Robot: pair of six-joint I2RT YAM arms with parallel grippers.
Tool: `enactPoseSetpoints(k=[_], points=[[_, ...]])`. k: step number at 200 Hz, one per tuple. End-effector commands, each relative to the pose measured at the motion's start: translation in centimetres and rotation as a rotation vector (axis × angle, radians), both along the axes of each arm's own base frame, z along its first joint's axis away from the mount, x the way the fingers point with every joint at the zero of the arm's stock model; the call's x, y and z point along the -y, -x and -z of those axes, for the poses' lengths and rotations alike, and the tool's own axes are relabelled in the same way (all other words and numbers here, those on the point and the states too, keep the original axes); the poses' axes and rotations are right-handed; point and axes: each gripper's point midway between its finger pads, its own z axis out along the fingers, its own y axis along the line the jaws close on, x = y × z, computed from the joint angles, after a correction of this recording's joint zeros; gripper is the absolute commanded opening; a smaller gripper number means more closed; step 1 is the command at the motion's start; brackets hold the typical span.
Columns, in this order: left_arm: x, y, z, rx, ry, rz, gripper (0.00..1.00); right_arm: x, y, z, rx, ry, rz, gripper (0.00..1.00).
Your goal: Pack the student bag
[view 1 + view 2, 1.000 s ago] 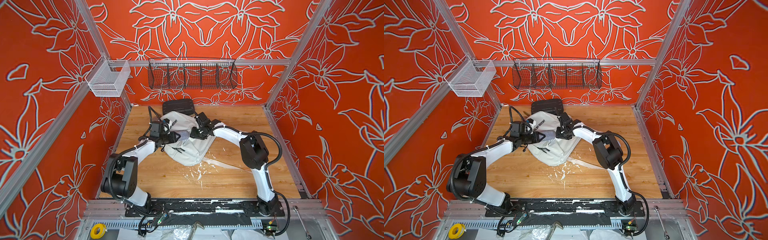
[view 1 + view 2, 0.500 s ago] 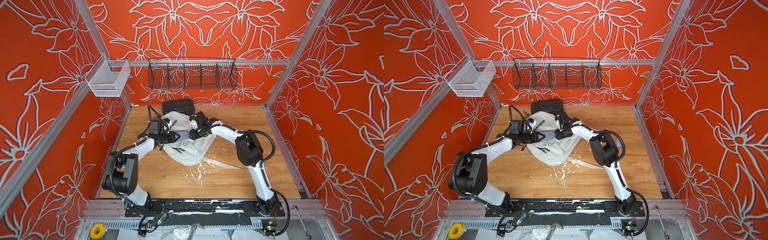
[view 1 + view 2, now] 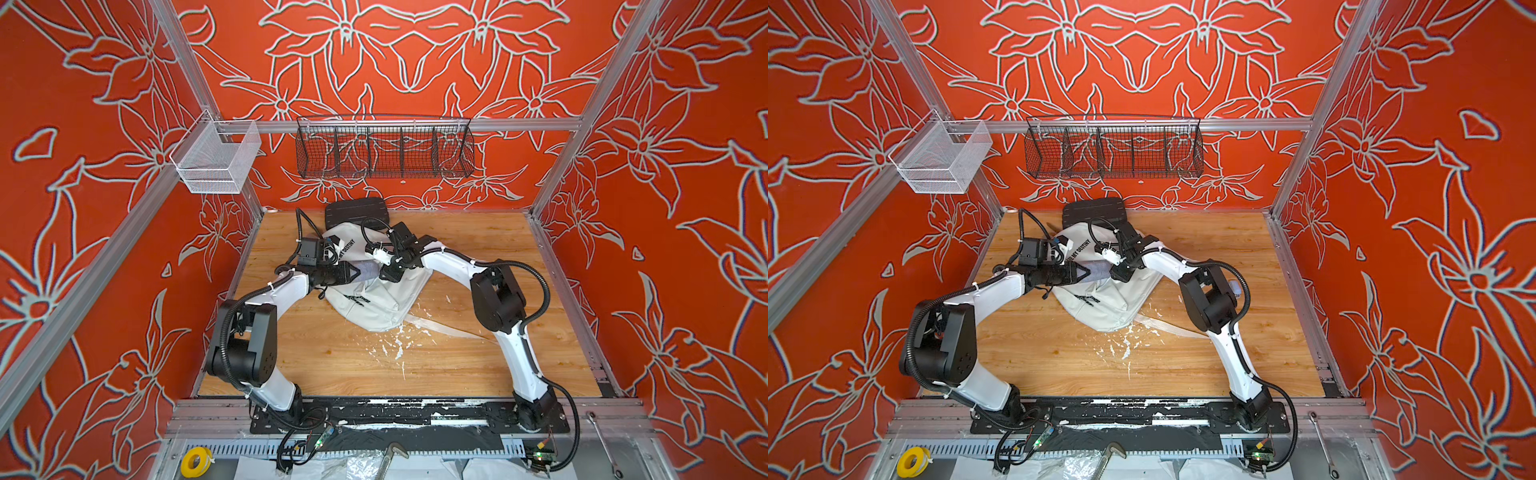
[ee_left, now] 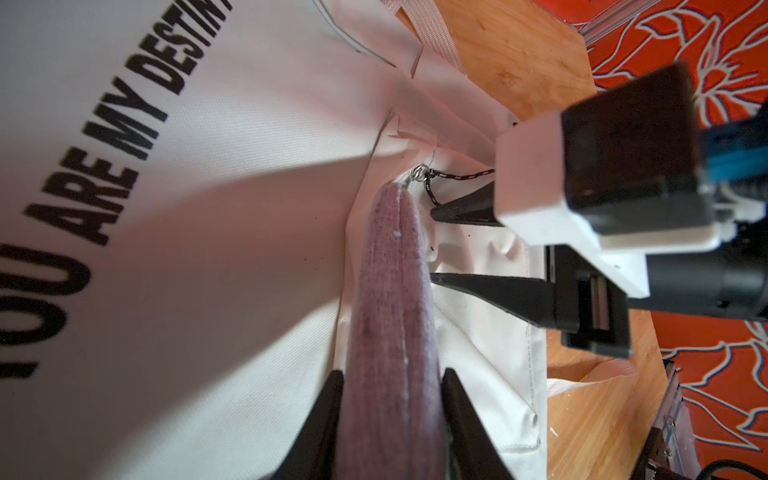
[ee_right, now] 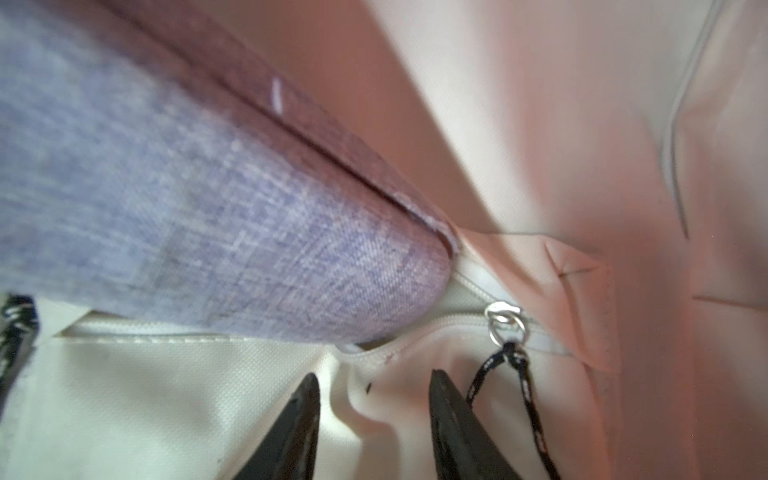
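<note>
**Packing in progress: first item at the opening**

White fabric backpack printed "YOU ARE MY DESTINY" [image 3: 374, 305] lies mid-worktop [image 3: 465, 357], unzipped. Left fingers [image 4: 324, 415] clamp a grey-purple woven flat case [image 4: 390, 270], its nose at the zip opening. Right fingers [image 4: 490, 291] stand parted at the rim, gripping nothing. Judgement: insertion and zipping remain.

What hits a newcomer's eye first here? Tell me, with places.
Orange floral walls box in everything. At the scene's centre lies the white student bag. The left end effector grips a grey fabric case at the bag's zip opening, with the right end effector open beside it.
</note>
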Motion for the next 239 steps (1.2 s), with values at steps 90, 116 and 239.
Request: enactPoseSetpoints(k=[90,116,239], points=[[-1.1,1.2,3.4,-0.137,-0.059,-0.025,0.00,0.1,0.7,3.8,-0.031,0.067,-0.103,0.32],[-1.2,1.2,3.3,-0.137,-0.066,-0.030,0.00,0.4,0.9,4.6,-0.047,0.103,-0.126,0.12],[0.6,1.4,2.3,-0.159,0.037,0.045,0.00,-0.8,1.5,-7.2,0.219,-0.192,-0.172,0.00]])
